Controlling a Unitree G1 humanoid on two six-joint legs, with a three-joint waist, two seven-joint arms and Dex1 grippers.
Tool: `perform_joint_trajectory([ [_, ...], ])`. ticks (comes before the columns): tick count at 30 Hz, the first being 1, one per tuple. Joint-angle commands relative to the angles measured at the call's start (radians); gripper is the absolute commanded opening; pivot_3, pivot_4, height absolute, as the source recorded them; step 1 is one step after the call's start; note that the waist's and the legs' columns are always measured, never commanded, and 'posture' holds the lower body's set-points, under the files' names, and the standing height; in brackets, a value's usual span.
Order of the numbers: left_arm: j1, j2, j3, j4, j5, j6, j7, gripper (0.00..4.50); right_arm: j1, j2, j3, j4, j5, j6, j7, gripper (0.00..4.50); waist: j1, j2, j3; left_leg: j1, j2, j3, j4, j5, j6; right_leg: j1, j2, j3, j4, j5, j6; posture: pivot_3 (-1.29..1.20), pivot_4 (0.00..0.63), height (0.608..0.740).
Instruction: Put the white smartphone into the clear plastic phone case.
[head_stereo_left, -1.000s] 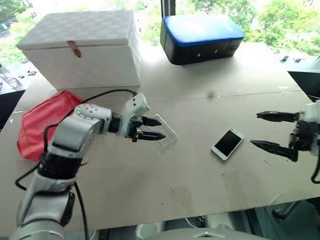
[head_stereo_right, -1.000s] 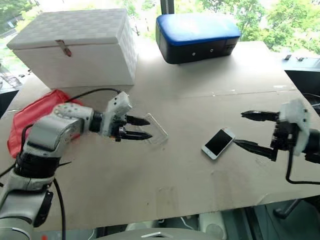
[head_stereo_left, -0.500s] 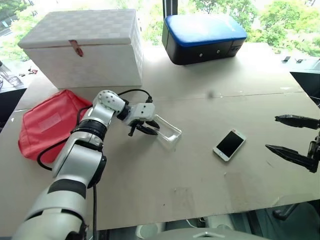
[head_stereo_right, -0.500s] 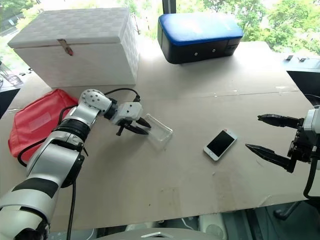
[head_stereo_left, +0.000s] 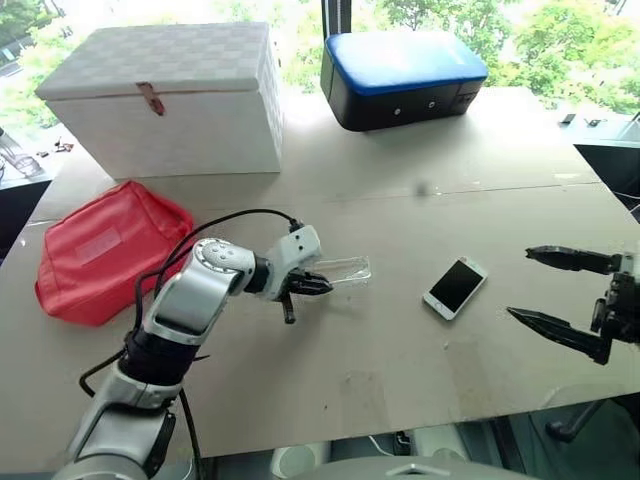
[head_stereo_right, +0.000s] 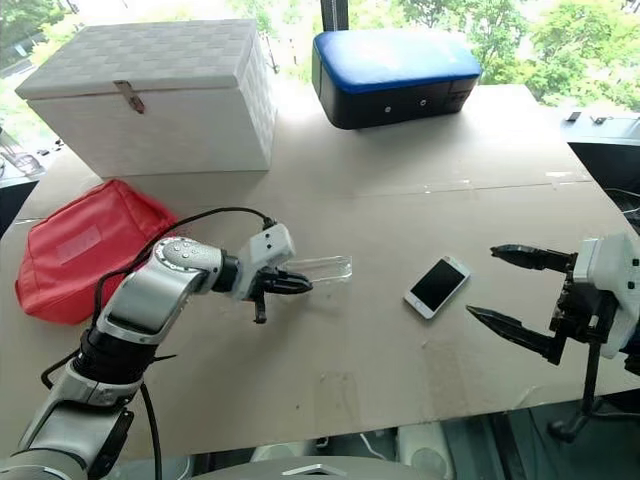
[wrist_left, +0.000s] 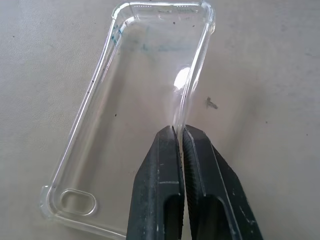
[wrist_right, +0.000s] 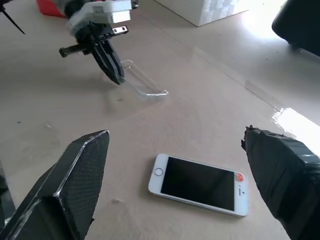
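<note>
Spanning a beige table (head_stereo_left: 400, 340) by bright windows — left gripper (head_stereo_left: 318, 285) pinching the clear case (head_stereo_left: 345, 268), right gripper (head_stereo_left: 545, 288) spread wide.

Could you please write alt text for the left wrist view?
The left gripper is shut on one long side rim of the clear plastic phone case, which is empty, over the tan table.

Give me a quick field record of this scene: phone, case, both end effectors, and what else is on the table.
phone: white smartphone flat on table, screen up
case: clear plastic phone case, one side rim pinched
left end effector: shut on case
right end effector: open, beside phone, not touching
other: white box, red pouch, blue-topped black case
</note>
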Motion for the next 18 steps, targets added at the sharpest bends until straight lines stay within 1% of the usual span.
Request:
perform_joint_trajectory([
  [1, 0.020, -0.012, 0.003, -0.048, -0.032, 0.056, 0.058, 0.09, -0.019, 0.012, 0.024, -0.028, 0.008, -0.002, -0.044, 4.50, -0.001, 0.000, 0.000, 0.000, 0.000, 0.000, 0.000, 0.000, 0.000, 0.000, 0.000, 0.000, 0.000, 0.000, 0.000, 0.00, 0.150, 0.740],
  [2, 0.021, -0.029, 0.017, -0.054, -0.061, 0.083, 0.067, 0.34, -0.026, 0.014, 0.040, -0.031, 0.001, -0.003, -0.057, 4.50, -0.001, 0.000, 0.000, 0.000, 0.000, 0.000, 0.000, 0.000, 0.000, 0.000, 0.000, 0.000, 0.000, 0.000, 0.000, 0.00, 0.150, 0.740],
  [3, 0.021, -0.040, 0.026, -0.058, -0.082, 0.101, 0.073, 0.72, -0.032, 0.014, 0.053, -0.032, -0.004, -0.004, -0.067, 4.50, -0.001, 0.000, 0.000, 0.000, 0.000, 0.000, 0.000, 0.000, 0.000, 0.000, 0.000, 0.000, 0.000, 0.000, 0.000, 0.00, 0.150, 0.740],
  [4, 0.024, -0.042, 0.029, -0.061, -0.099, 0.104, 0.073, 0.80, -0.039, 0.019, 0.066, -0.037, -0.003, -0.001, -0.085, 4.50, -0.001, 0.000, 0.000, 0.000, 0.000, 0.000, 0.000, 0.000, 0.000, 0.000, 0.000, 0.000, 0.000, 0.000, 0.000, 0.00, 0.150, 0.740],
  [5, 0.030, -0.048, 0.043, -0.059, -0.119, 0.112, 0.077, 1.14, -0.050, 0.024, 0.080, -0.043, 0.001, 0.009, -0.112, 4.50, -0.001, 0.000, 0.000, 0.000, 0.000, 0.000, 0.000, 0.000, 0.000, 0.000, 0.000, 0.000, 0.000, 0.000, 0.000, 0.00, 0.150, 0.740],
  [6, 0.035, -0.046, 0.055, -0.054, -0.133, 0.106, 0.081, 1.54, -0.068, 0.030, 0.094, -0.041, 0.010, 0.039, -0.166, 4.50, -0.001, 0.000, 0.000, 0.000, 0.000, 0.000, 0.000, 0.000, 0.000, 0.000, 0.000, 0.000, 0.000, 0.000, 0.000, 0.00, 0.150, 0.740],
  [8, 0.048, -0.051, 0.097, -0.044, -0.169, 0.067, 0.088, 2.47, -0.127, 0.075, 0.138, -0.030, -0.023, 0.079, -0.316, 4.50, -0.002, 0.000, 0.000, 0.000, 0.000, 0.000, 0.000, 0.000, 0.000, 0.000, 0.000, 0.000, 0.000, 0.000, 0.000, 0.00, 0.150, 0.740],
  [9, 0.049, -0.062, 0.122, -0.042, -0.188, 0.057, 0.098, 2.53, -0.130, 0.093, 0.156, -0.038, -0.029, 0.090, -0.351, 4.50, -0.002, 0.000, 0.000, 0.000, 0.000, 0.000, 0.000, 0.000, 0.000, 0.000, 0.000, 0.000, 0.000, 0.000, -0.001, 0.00, 0.150, 0.740],
  [10, 0.050, -0.064, 0.146, -0.049, -0.219, 0.047, 0.091, 3.34, -0.124, 0.113, 0.180, -0.059, -0.045, 0.104, -0.393, 4.50, -0.001, 0.000, 0.000, 0.000, 0.000, 0.000, 0.000, 0.000, 0.000, -0.001, 0.000, 0.000, 0.000, 0.000, -0.001, 0.00, 0.150, 0.740],
  [11, 0.053, -0.063, 0.163, -0.062, -0.247, 0.035, 0.081, 3.57, -0.117, 0.133, 0.203, -0.079, -0.062, 0.117, -0.435, 4.50, 0.000, 0.000, 0.000, 0.000, 0.000, 0.000, 0.000, 0.000, 0.000, -0.001, 0.000, 0.000, 0.000, 0.000, -0.001, 0.00, 0.150, 0.740],
  [13, 0.053, -0.070, 0.194, -0.079, -0.294, 0.025, 0.078, 4.42, -0.107, 0.170, 0.273, -0.114, -0.158, 0.132, -0.550, 4.50, 0.002, 0.000, 0.000, -0.001, 0.000, -0.001, -0.001, 0.000, 0.000, -0.001, 0.000, -0.001, 0.000, 0.000, -0.002, 0.00, 0.150, 0.740],
  [14, 0.054, -0.071, 0.201, -0.072, -0.297, 0.000, 0.085, 4.42, -0.106, 0.205, 0.315, -0.129, -0.189, 0.165, -0.629, 4.50, 0.001, 0.000, 0.000, -0.001, 0.000, -0.001, -0.001, 0.000, 0.000, -0.001, 0.000, 0.000, 0.000, 0.001, -0.003, 0.00, 0.150, 0.740],
  [17, 0.052, -0.087, 0.179, -0.066, -0.294, -0.042, 0.125, 4.42, -0.087, 0.262, 0.383, -0.171, -0.257, 0.226, -0.751, 4.50, 0.001, 0.000, 0.000, -0.001, -0.001, 0.000, -0.001, 0.000, 0.000, -0.001, -0.002, 0.000, -0.001, 0.001, -0.003, 0.00, 0.150, 0.740],
  [18, 0.045, -0.091, 0.182, -0.051, -0.300, -0.066, 0.121, 4.42, -0.106, 0.323, 0.409, -0.196, -0.234, 0.314, -0.841, 4.50, 0.000, 0.000, 0.000, -0.001, -0.002, 0.000, -0.001, 0.000, 0.000, -0.001, -0.002, 0.001, -0.001, 0.001, -0.003, 0.00, 0.150, 0.740],
])
